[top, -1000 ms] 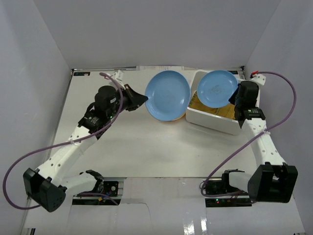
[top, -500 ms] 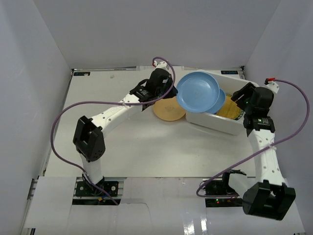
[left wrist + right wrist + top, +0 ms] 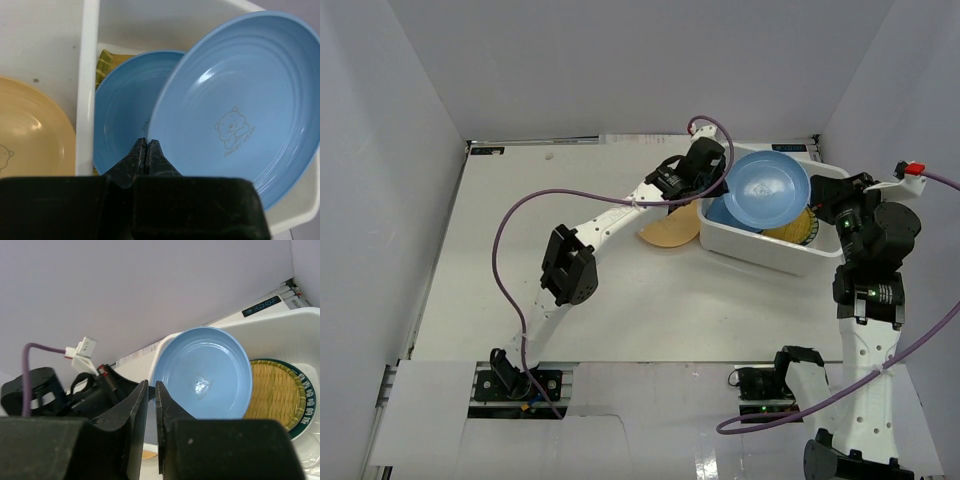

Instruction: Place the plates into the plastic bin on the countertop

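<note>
White bench point(image 3: 520, 280), grey walls point(image 3: 380, 150). Your left fingers point(image 3: 156, 160) pinch a blue plate point(image 3: 240, 115) by its rim, tilted over the bin point(image 3: 765, 252) (another blue plate point(image 3: 125, 115) lies inside). Your right fingers point(image 3: 136, 415) are nearly closed, empty.

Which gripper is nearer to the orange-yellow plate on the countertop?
Left. The left gripper hangs beside the orange-yellow plate, at the left rim of the plastic bin, pinching a light blue plate. The right gripper is at the bin's opposite side.

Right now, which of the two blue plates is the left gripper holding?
The tilted blue plate showing the bear print, raised over the plastic bin, rim pinched in the left gripper. The other blue plate lies in the bin beneath it.
</note>
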Available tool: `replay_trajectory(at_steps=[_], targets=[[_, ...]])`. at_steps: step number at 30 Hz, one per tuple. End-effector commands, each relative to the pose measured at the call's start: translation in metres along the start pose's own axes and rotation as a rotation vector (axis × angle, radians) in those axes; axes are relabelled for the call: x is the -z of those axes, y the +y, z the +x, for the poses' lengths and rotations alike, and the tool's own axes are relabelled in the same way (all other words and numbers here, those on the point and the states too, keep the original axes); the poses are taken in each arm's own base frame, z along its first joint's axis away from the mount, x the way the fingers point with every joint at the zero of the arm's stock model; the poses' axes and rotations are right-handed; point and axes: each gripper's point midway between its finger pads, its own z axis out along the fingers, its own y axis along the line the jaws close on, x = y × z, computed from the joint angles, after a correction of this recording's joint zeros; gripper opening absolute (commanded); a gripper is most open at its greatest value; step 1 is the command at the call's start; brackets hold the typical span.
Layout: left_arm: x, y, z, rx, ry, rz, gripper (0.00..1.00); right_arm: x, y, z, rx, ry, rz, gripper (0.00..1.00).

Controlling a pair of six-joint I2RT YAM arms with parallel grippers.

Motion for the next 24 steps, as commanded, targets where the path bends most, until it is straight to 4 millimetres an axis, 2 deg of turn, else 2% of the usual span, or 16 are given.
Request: replay_trajectory(at_steps=[1, 3, 4, 7, 8, 10, 12, 13, 14, 16, 17, 18, 19, 21, 22, 24], targets=[[0.013, -0.003, -0.028, 0.044, -0.067, -0.023, 0.0, 0.009, 0.016, 0.003, 0.025, 0.033, -0.081, 0.18], [0.011, -0.002, -0.027, 0.056, -0.07, -0.028, 0.02, 0.011, 0.013, 0.009, 0.036, 0.046, -0.078, 0.21], [0.011, -0.002, -0.028, 0.062, -0.073, -0.025, 0.16, 0.011, 0.013, 0.012, 0.039, 0.058, -0.084, 0.22], [0.023, -0.022, -0.043, 0.074, -0.106, 0.055, 0.4, 0.01, 0.012, 0.032, 0.053, 0.132, -0.12, 0.29], [0.028, -0.025, -0.047, 0.075, -0.115, 0.069, 0.57, 0.011, 0.013, 0.036, 0.055, 0.147, -0.132, 0.31], [0.055, -0.042, -0.078, 0.075, -0.192, 0.131, 0.71, 0.012, 0.007, 0.045, 0.063, 0.162, -0.122, 0.32], [0.071, -0.04, -0.093, 0.079, -0.229, 0.143, 0.82, 0.013, 0.003, 0.049, 0.066, 0.164, -0.114, 0.34], [0.079, -0.038, -0.101, 0.081, -0.244, 0.146, 0.82, 0.012, -0.001, 0.055, 0.063, 0.176, -0.107, 0.35], [0.105, -0.041, -0.12, 0.092, -0.283, 0.169, 0.82, 0.012, -0.002, 0.058, 0.062, 0.179, -0.107, 0.36], [0.106, -0.006, -0.114, 0.101, -0.268, 0.118, 0.82, 0.012, -0.006, 0.067, 0.049, 0.199, -0.107, 0.37], [0.126, 0.009, -0.131, 0.122, -0.306, 0.105, 0.82, 0.012, -0.006, 0.069, 0.046, 0.203, -0.11, 0.38], [0.131, 0.021, -0.132, 0.139, -0.319, 0.096, 0.81, 0.012, -0.007, 0.071, 0.044, 0.206, -0.112, 0.38], [0.117, 0.058, -0.097, 0.15, -0.248, 0.03, 0.79, 0.012, -0.007, 0.073, 0.036, 0.21, -0.115, 0.38], [0.127, 0.094, -0.096, 0.215, -0.259, 0.005, 0.77, 0.013, -0.005, 0.075, 0.028, 0.21, -0.13, 0.38], [0.118, 0.128, -0.062, 0.23, -0.191, -0.059, 0.75, 0.014, -0.004, 0.076, 0.025, 0.209, -0.137, 0.38], [0.113, 0.172, -0.031, 0.267, -0.138, -0.135, 0.74, 0.017, 0.0, 0.076, 0.023, 0.211, -0.157, 0.39]])
